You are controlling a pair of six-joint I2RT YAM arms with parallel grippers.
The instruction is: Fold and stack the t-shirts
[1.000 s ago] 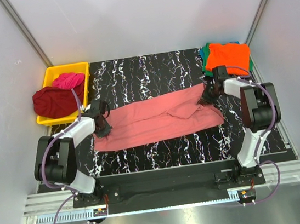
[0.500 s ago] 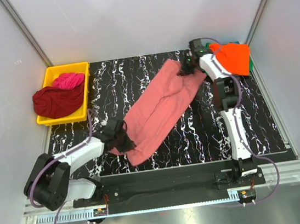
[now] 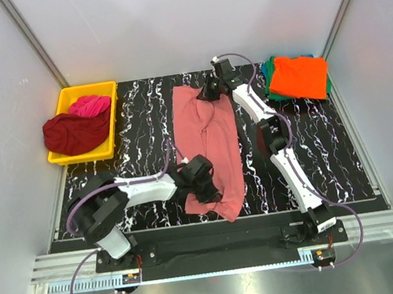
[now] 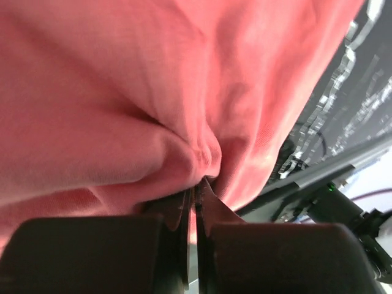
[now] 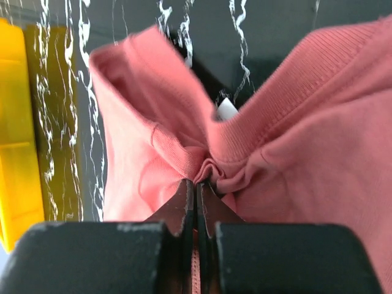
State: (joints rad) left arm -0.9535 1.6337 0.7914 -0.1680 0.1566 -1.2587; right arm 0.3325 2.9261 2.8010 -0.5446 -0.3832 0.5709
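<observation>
The salmon-pink t-shirt point(image 3: 209, 134) lies stretched from top to bottom across the centre of the desk point(image 3: 142, 118), with the left pincer point(image 3: 202, 181) pinched tight on its lower end and the right pincer point(image 3: 211, 91) pinched tight on its upper collar edge.

Salmon-pink shirt point(image 3: 210, 141): large, plain, drawn out into a long creased band across the middle of the table point(image 3: 141, 111), running from its far edge to its near edge. Far end, at the ribbed collar, is bunched and pinched in the right gripper point(image 5: 197, 182). Near end is gathered and pinched in the left gripper point(image 4: 196, 184).

Dark red shirt point(image 3: 71, 133) and magenta shirt point(image 3: 91, 104): crumpled together, unfolded, in the tray point(image 3: 87, 88) at the far left corner.

Orange shirt point(image 3: 299, 77): folded flat, lying on the green shirt point(image 3: 268, 72) at the far right corner.
</observation>
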